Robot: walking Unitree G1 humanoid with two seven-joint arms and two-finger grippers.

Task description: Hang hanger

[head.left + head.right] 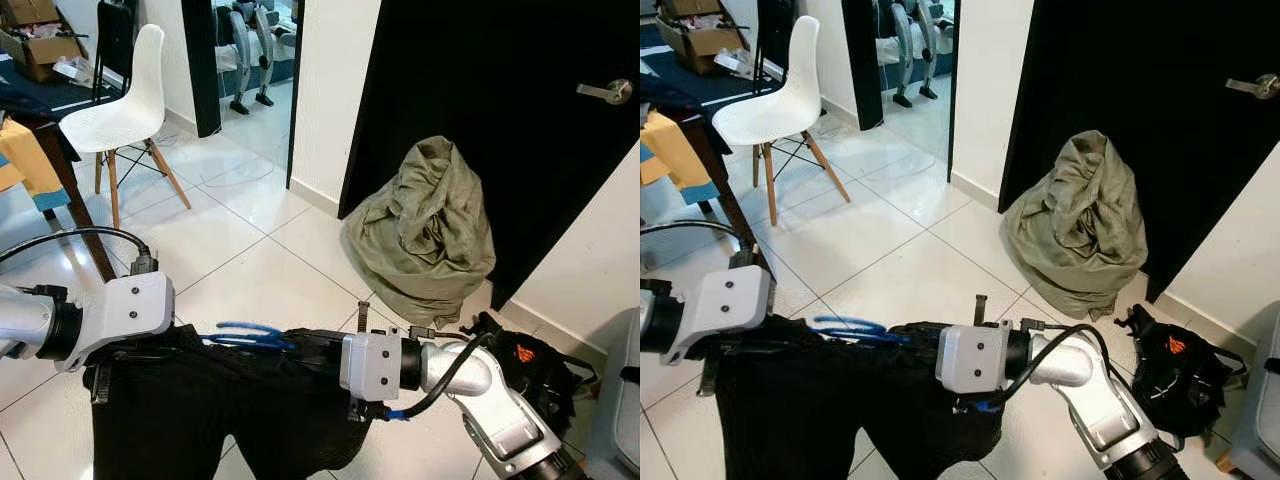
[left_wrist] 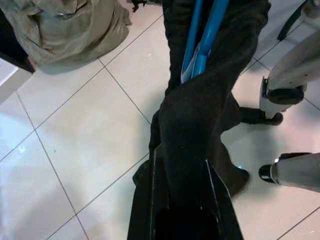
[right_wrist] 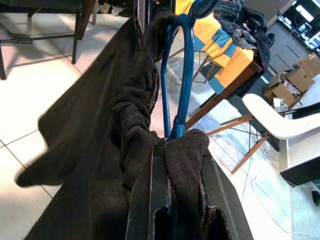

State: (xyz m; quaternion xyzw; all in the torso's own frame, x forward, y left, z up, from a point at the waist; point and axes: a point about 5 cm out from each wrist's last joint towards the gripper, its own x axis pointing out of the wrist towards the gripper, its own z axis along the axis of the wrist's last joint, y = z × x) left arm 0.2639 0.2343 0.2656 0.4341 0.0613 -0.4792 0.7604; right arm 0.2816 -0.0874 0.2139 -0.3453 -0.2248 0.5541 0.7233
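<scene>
A blue plastic hanger lies level between my two arms, with a black garment draped over it and hanging toward the floor. My left gripper holds one end, its fingers shut on the black cloth over the hanger. At the other end my right gripper is shut on bunched cloth and the hanger's blue wire. In the head views both wrists sit low in front of me, the left wrist and the right wrist.
An olive cloth heap leans against a black door. A black bag lies on the tiles at the right. A white chair and a dark table with clothes stand to the left.
</scene>
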